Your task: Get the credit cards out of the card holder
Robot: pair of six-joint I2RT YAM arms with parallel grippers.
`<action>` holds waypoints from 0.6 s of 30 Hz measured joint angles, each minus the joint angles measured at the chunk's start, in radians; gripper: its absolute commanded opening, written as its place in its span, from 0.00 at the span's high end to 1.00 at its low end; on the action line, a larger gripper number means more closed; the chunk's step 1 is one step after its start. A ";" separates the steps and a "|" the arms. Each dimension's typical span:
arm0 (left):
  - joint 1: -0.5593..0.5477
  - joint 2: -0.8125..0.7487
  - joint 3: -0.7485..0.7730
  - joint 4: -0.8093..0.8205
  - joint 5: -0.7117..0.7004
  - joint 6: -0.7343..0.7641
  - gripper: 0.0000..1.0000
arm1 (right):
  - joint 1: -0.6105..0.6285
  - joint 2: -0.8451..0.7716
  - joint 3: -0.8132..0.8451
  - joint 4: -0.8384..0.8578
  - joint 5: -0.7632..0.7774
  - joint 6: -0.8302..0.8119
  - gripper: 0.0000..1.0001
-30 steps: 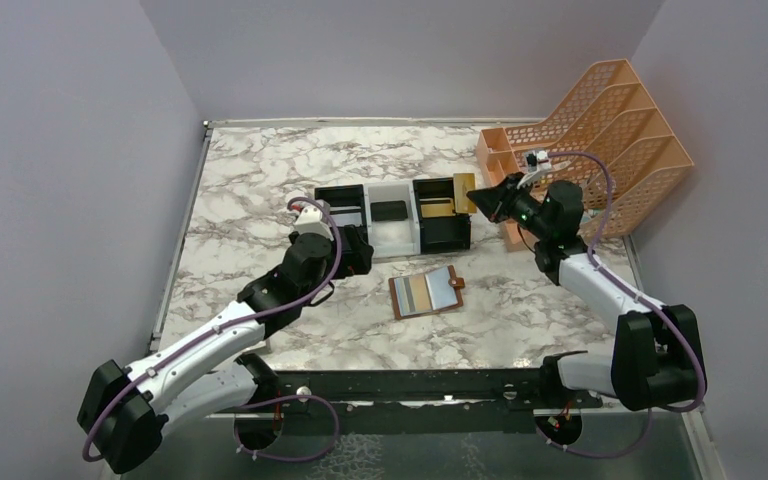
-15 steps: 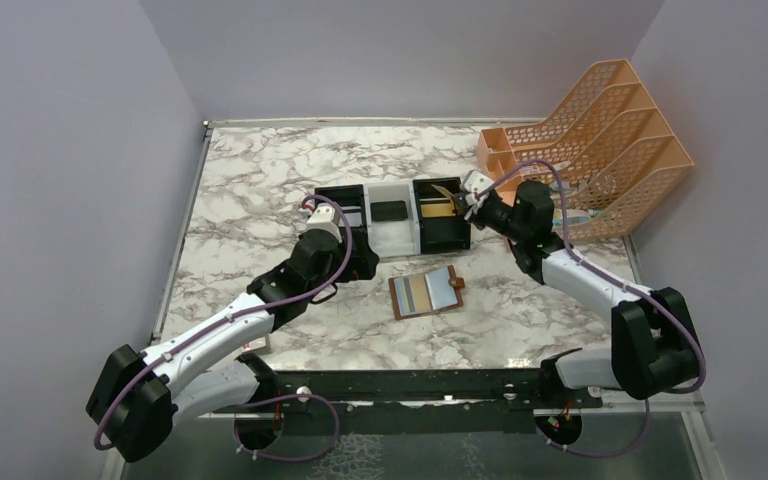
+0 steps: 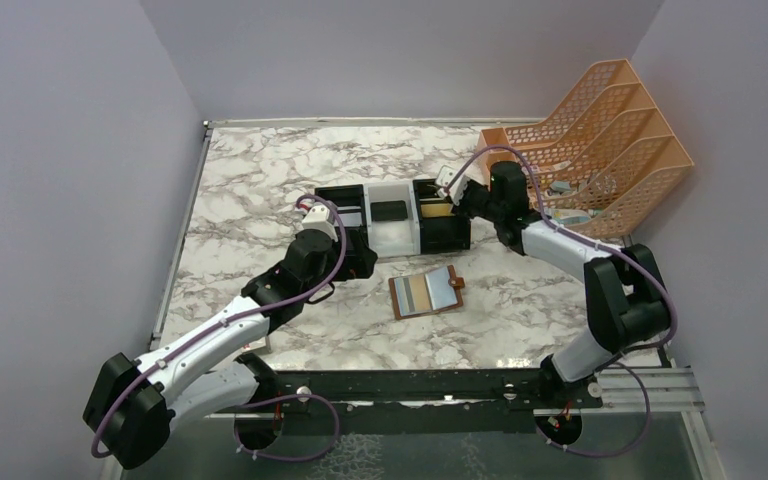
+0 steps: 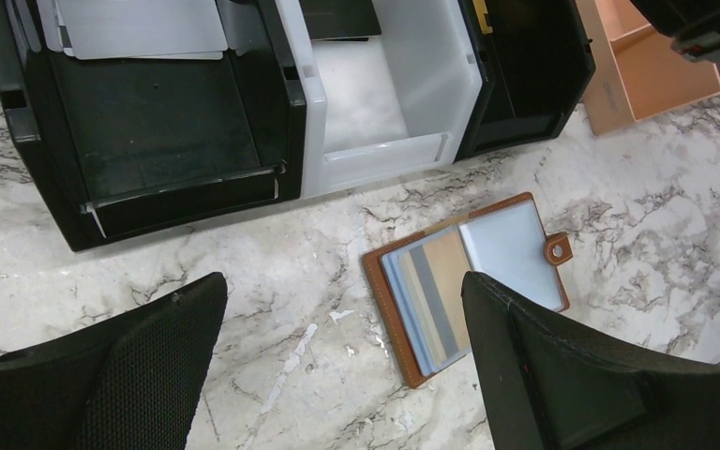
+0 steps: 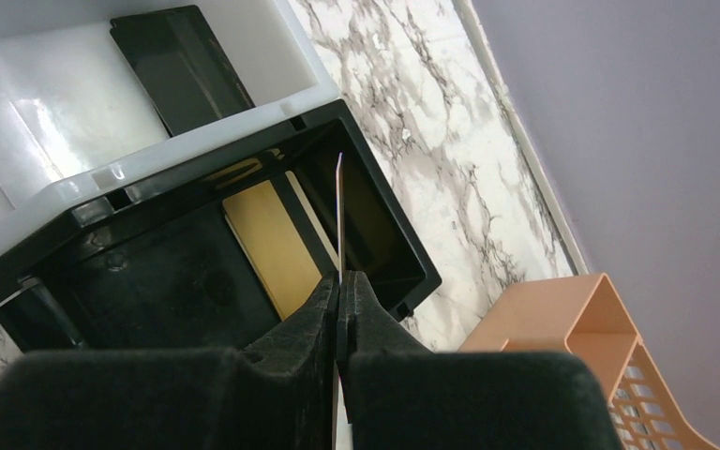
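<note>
Card holder (image 3: 426, 293) lying open on the marble bench (image 3: 260, 170), just near of the three-compartment tray (image 3: 393, 250), with tan and grey cards (image 4: 436, 300) showing in its left pockets. We see the left fingers (image 4: 562, 366) spread wide and empty above the bench just left of the holder, while the right fingers (image 5: 291, 375) are pinched on a thin card (image 5: 339, 216), seen edge-on above the tray's right black compartment, where a gold card (image 5: 267, 239) lies.
</note>
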 measured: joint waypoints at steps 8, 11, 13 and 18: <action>0.000 0.008 0.000 0.008 0.016 -0.008 0.01 | 0.023 0.101 0.093 -0.070 0.026 -0.082 0.99; 0.002 0.008 0.000 0.000 0.015 -0.008 0.01 | 0.028 0.141 0.107 -0.082 0.053 -0.111 0.99; 0.002 0.008 0.000 -0.008 0.015 -0.007 0.01 | 0.028 0.158 0.108 -0.097 0.063 -0.127 0.99; 0.002 0.008 0.000 -0.014 0.015 -0.007 0.01 | 0.028 0.188 0.108 -0.091 0.058 -0.143 0.99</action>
